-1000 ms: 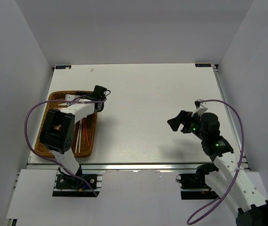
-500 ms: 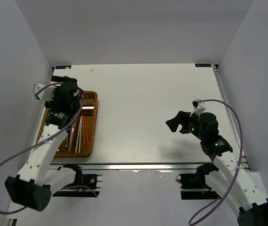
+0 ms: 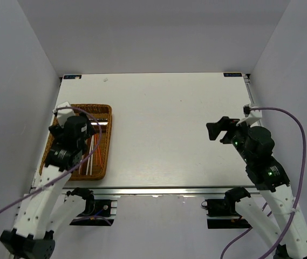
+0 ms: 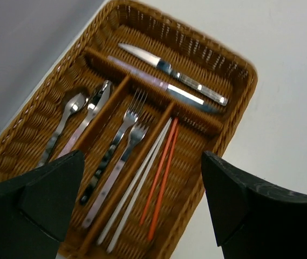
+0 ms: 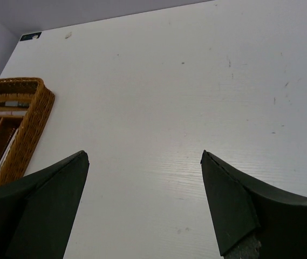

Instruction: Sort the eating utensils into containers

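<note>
Judging sorting as done: finds spoons (image 4: 72, 105), forks (image 4: 133, 116), knives (image 4: 169, 70) & chopsticks (image 4: 161, 167) lying in slots of wicker tray (image 4: 239, 81) at counter (image 5: 196, 81) left edge, w/ left claw (image 4: 142, 186) above tray & right claw (image 5: 142, 183) over counter, both apart, empty; next prob. calls for parking arms only.

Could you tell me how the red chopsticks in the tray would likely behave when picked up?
The red chopsticks look thin and straight, so probably stiff and light. Their slim, smooth shafts may slip or roll when gripped. Lying close beside the white chopsticks, they look awkward to isolate.
</note>
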Action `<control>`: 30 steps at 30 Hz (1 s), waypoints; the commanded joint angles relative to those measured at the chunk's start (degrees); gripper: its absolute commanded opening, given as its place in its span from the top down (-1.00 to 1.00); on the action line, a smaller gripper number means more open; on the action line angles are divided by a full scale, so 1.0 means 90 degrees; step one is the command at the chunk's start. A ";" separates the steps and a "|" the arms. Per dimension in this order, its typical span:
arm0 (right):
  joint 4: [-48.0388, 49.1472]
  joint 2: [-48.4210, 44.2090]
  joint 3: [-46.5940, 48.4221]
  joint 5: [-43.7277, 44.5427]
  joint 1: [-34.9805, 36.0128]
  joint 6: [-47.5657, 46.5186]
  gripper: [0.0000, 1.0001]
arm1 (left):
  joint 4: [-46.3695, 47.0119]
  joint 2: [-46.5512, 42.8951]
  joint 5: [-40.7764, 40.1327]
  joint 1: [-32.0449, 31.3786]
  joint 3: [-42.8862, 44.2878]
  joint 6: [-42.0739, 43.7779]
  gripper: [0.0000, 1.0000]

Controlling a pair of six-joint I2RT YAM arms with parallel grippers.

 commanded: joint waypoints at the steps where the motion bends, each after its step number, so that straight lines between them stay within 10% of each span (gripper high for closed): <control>1: -0.0702 -0.0208 0.0297 0.0552 0.0192 -0.0341 -0.79 | -0.0227 -0.1242 0.0545 0.0013 -0.0189 0.0625 -0.96; 30: -0.1923 -0.1126 0.0717 0.0913 0.0192 -0.0692 -0.79 | -0.1721 -0.3471 0.0702 0.0013 0.0768 0.0723 -0.96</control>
